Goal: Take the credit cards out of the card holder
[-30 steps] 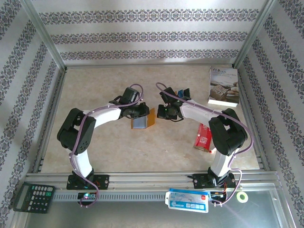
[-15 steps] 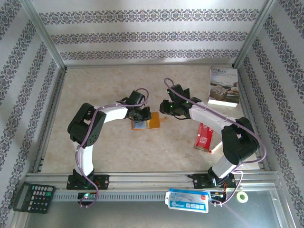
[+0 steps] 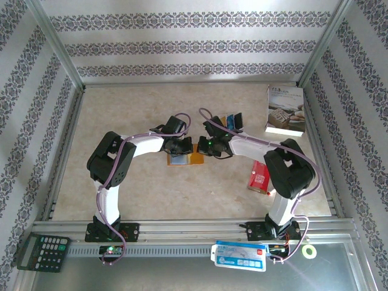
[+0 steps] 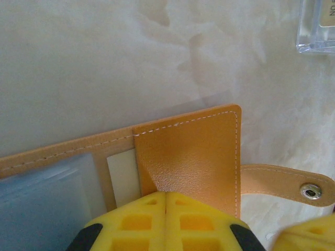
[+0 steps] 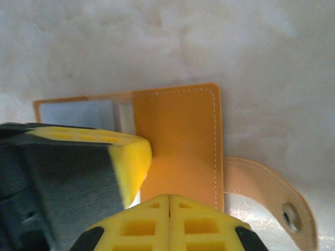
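We see the card holder [image 3: 187, 159] lying open on the table [image 3: 139, 109], well left of the white book [image 3: 285, 110] and directly beneath both grippers. The left gripper [image 4: 165, 204] has its yellow pads closed on the orange flap's near edge, which creases up into them. The right gripper [image 5: 170, 206] rests over the same flap with its pads pressed tight together.

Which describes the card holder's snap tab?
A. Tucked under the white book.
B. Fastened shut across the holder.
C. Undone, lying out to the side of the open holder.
C: the tab sticks out sideways from the open card holder, its snap stud bare and fastened to nothing.
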